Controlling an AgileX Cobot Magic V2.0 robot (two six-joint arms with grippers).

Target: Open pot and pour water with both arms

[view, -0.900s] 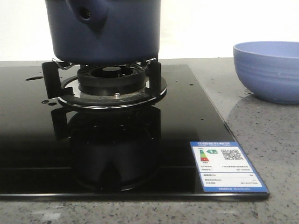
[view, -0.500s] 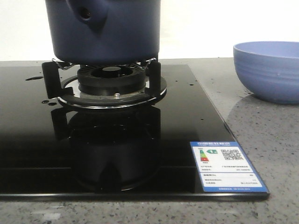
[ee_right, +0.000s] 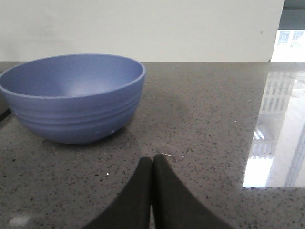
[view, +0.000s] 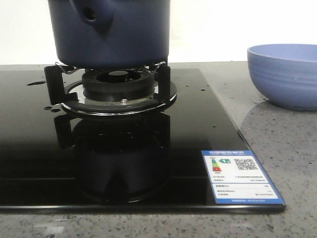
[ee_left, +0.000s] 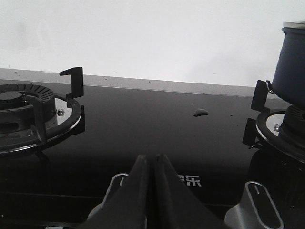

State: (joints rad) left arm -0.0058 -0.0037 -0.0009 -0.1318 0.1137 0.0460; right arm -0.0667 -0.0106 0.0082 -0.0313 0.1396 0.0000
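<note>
front: pot [view: 111, 34] on burner | wrists: both grippers apparently closed

Glossy navy pot [view: 111, 32] on matt black supports [view: 53, 82]. The hob [view: 29, 148] is mirror-smooth black glass. Speckled stone desk [view: 292, 163] looks polished.

left gripper [ee_left: 153, 160]: fingers pressed together, nothing between them, tips level | right gripper [ee_right: 152, 162]: fingers pressed together, nothing held, tips level

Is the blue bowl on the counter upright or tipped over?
Upright: the bowl rests on its base, its opening facing up, and its inside looks empty.
</note>
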